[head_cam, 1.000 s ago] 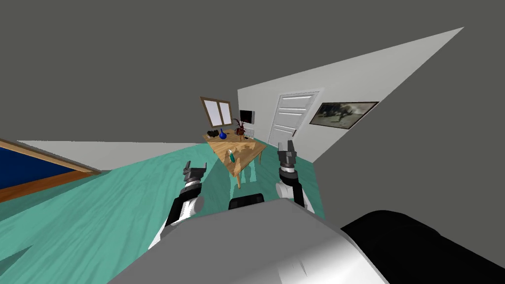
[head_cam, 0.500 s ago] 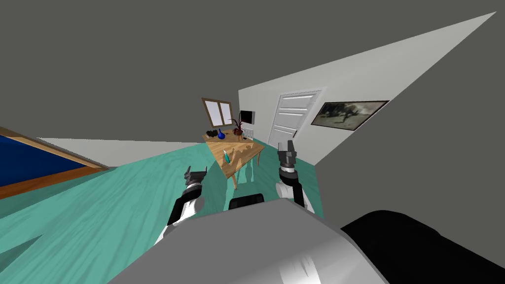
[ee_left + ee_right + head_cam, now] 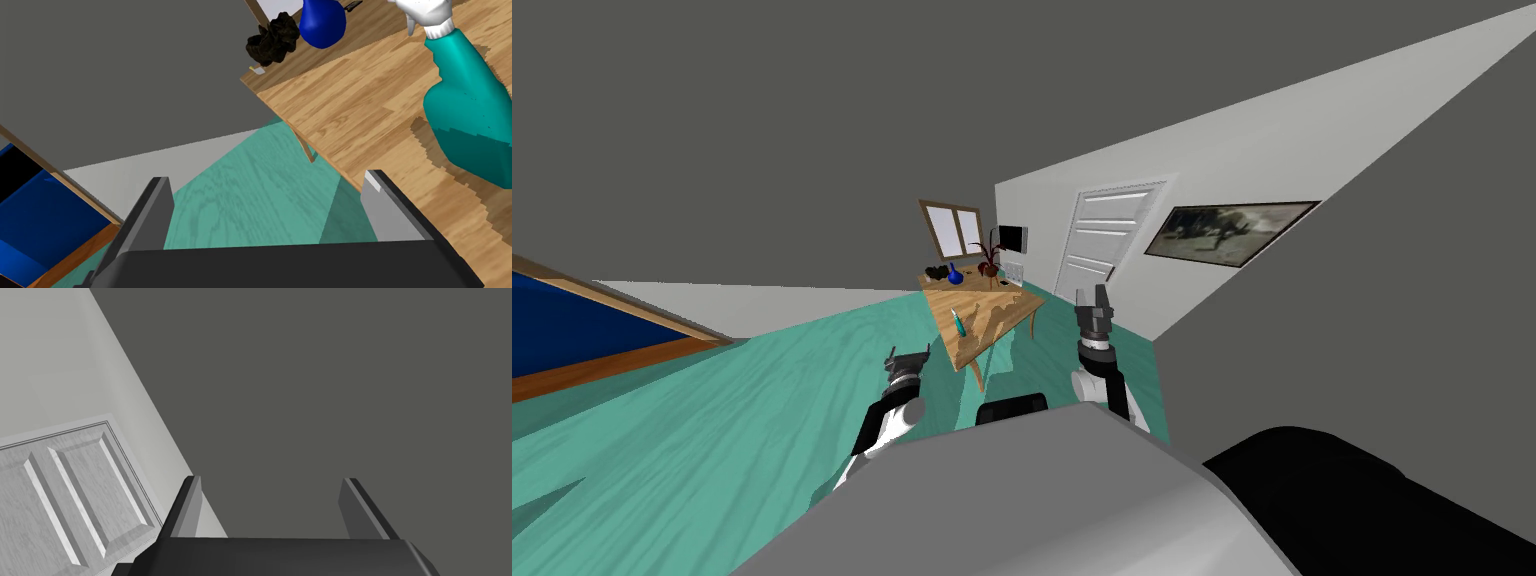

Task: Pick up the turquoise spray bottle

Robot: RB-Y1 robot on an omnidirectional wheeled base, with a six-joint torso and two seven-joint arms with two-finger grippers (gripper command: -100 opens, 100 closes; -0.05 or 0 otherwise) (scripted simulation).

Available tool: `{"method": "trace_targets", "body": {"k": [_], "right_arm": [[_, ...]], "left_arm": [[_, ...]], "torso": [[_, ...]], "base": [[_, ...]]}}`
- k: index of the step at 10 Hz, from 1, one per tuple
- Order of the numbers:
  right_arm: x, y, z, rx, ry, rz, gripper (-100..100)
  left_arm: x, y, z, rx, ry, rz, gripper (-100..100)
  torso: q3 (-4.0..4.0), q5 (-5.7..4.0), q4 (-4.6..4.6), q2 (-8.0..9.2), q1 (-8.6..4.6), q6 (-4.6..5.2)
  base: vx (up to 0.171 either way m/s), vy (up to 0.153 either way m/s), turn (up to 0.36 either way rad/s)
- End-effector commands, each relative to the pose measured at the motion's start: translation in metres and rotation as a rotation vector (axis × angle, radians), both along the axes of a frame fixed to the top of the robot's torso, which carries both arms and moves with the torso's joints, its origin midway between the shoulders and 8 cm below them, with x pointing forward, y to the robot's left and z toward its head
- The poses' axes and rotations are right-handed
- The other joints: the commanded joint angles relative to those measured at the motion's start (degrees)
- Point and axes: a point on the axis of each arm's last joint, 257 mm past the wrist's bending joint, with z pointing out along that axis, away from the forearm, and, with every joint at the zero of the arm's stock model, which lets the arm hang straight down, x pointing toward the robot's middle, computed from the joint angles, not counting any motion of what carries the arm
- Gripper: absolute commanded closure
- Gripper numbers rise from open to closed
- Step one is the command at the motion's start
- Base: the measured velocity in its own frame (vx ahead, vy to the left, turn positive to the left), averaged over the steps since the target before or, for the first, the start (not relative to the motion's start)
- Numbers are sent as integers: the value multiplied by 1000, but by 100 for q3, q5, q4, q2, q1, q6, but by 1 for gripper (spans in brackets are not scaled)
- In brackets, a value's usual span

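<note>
Dropped the left end effector [image 3: 266,178] lower beside the counter [image 3: 350,110], released and empty; next, steer sideways to straddle the bottle [image 3: 465,115] squarely at its wide body before clenching.

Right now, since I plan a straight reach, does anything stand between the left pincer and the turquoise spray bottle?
Nothing visible does. The open left pincer hangs beside the table edge; only bare tabletop lies between it and the spray bottle. The blue vase stands farther back.
</note>
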Motion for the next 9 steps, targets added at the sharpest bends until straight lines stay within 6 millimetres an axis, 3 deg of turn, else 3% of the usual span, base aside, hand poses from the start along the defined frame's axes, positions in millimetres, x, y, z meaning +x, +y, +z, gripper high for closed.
{"method": "trace_targets", "body": {"k": [1,3,9], "right_arm": [[0,0,0,0,0,0,0],[0,0,0,0,0,0,0],[0,0,0,0,0,0,0]], "left_arm": [[1,10,-16,-89,0,26,-100],[1,21,-34,-188,-3,62,-100],[0,48,-70,-438,-51,170,-100]], "torso": [[0,0,0,0,0,0],[-6,-1,-2,-12,-4,0],[-7,6,-3,-11,34,0]], "base": [[116,-225,29],[164,-198,16],[154,-136,11]]}}
